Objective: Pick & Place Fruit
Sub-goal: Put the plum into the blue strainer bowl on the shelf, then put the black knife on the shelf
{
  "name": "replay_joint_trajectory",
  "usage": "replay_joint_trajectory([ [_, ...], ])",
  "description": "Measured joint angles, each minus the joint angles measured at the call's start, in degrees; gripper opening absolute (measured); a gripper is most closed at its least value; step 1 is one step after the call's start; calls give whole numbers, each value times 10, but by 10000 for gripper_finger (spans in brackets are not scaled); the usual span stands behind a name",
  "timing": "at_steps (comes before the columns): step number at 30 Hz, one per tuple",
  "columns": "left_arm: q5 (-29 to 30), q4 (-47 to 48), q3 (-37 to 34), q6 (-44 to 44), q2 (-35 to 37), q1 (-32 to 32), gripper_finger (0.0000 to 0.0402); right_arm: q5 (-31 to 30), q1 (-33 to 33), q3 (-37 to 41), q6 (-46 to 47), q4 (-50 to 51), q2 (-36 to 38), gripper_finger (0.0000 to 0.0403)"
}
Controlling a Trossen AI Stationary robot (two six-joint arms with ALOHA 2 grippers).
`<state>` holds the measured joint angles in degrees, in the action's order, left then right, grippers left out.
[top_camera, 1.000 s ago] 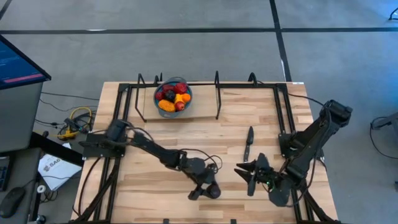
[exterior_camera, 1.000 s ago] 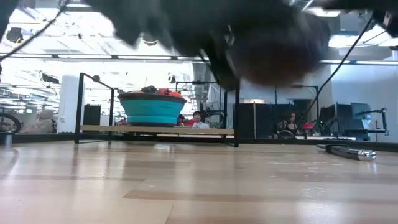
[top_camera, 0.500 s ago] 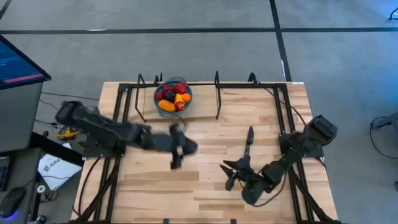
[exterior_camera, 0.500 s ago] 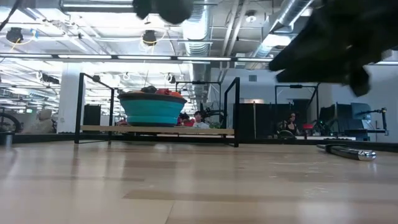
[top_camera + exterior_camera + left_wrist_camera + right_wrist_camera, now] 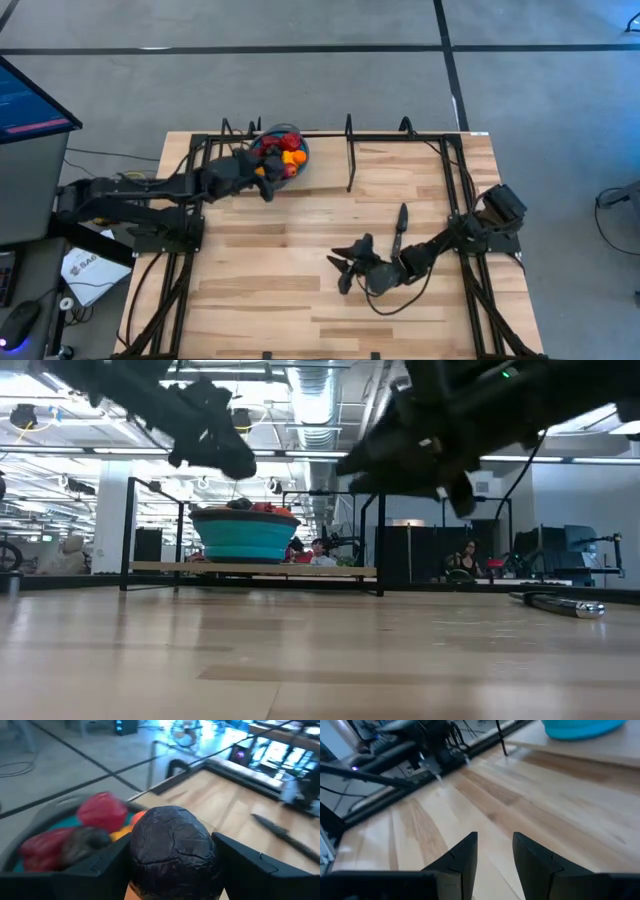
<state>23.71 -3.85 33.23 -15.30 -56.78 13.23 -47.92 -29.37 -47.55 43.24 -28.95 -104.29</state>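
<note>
My left gripper (image 5: 172,857) is shut on a dark purple, wrinkled round fruit (image 5: 172,845) and hovers at the near rim of the blue bowl (image 5: 300,150). In the high view the left gripper (image 5: 263,186) overlaps the bowl's near left side. The bowl (image 5: 30,820) holds red, orange and dark fruit pieces (image 5: 285,152) and stands on a raised wooden shelf (image 5: 250,568). My right gripper (image 5: 345,270) is open above the table's near middle, touching nothing. My left gripper pinches the dark purple fruit between its two fingers, one finger (image 5: 97,867) on each side of its round body (image 5: 170,827). The fruit is lifted clear of the table, beside the bowl's rim. The high view shows the fruit between the gripper's fingers.
A slim black knife (image 5: 400,228) lies on the table right of centre, just beyond my right gripper; it also shows in the low view as the knife (image 5: 558,603). Black metal frame posts (image 5: 349,150) stand along the far edge beside the bowl.
My left gripper has carried the purple fruit from the table's near middle up and toward the far left, arriving at the bowl. My right gripper has moved toward the table's left, from the near right to the near middle.
</note>
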Motion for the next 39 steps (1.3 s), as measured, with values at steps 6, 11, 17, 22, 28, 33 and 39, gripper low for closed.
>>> replay_joint_trajectory([
  [6,-1,-56,-52,0,-1,38,248,3,14,-15,-42,-16,0,118],
  [11,-1,-95,-76,0,-4,59,248,8,18,-27,-49,-17,0,118],
  [17,-12,-112,-92,4,-4,74,269,9,21,-27,-49,-19,0,118],
  [22,-31,-139,-102,2,-13,86,291,9,23,-27,-49,-28,0,118],
  [28,-42,-242,-102,33,-57,84,279,14,29,-27,-48,-33,0,118],
  [33,-44,-264,-102,67,-93,94,265,15,29,-27,-48,-38,0,118],
  [39,-42,-267,-102,106,-85,94,258,16,29,-27,-47,-39,0,118],
])
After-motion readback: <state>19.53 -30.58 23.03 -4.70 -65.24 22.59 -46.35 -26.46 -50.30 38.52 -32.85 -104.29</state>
